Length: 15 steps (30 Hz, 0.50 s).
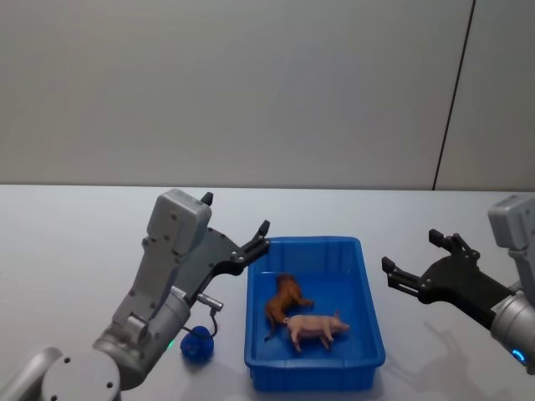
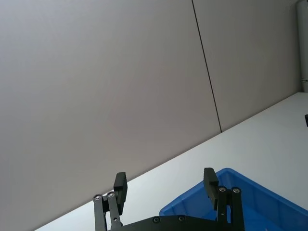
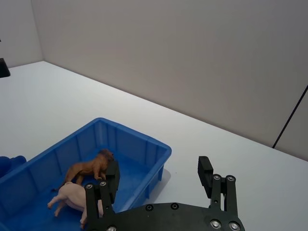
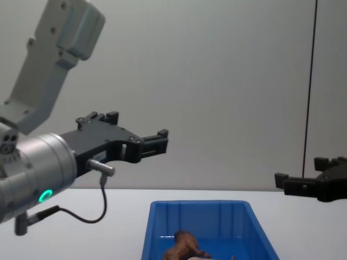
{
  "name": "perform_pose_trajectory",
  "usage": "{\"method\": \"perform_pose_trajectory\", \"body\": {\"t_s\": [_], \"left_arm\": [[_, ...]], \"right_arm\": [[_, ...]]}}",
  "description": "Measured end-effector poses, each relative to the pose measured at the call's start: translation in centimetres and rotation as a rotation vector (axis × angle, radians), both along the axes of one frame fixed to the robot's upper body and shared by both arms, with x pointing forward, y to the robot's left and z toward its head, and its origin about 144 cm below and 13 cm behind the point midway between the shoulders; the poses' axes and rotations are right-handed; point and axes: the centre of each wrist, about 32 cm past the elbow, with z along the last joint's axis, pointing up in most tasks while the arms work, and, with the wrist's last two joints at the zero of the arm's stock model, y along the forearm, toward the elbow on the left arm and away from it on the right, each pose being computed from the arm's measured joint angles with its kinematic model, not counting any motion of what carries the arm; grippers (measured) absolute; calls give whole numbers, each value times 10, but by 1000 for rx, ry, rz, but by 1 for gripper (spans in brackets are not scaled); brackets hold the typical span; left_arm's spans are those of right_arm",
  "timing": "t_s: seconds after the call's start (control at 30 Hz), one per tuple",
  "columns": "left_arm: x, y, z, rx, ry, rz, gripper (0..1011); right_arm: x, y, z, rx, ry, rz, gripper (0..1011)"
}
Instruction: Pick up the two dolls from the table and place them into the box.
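Lion doll & pig doll lie close together in the blue box, which sits on the surface toward its near edge, so the job looks done. Left hand, open wide & empty, hangs by the box's left rim; right hand, also wide & empty, is off to the box's right. Risk: a low swing of the left hand could bump the rim & shove the box.

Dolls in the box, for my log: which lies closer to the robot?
The pale pink doll; the reddish-brown doll lies behind it in the blue box. Left claw and right claw hover open alongside.
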Motion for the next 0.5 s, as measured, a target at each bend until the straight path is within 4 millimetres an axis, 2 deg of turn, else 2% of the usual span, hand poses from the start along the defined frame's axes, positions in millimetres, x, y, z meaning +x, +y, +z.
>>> {"method": "perform_pose_trajectory", "body": {"t_s": [0.23, 0.5], "left_arm": [[-11, 9, -2, -3, 2, 35, 1001], [-25, 22, -13, -29, 36, 69, 1001]], "right_arm": [[-1, -4, -1, -4, -10, -4, 1001], [-2, -7, -2, -7, -15, -7, 1001]]}}
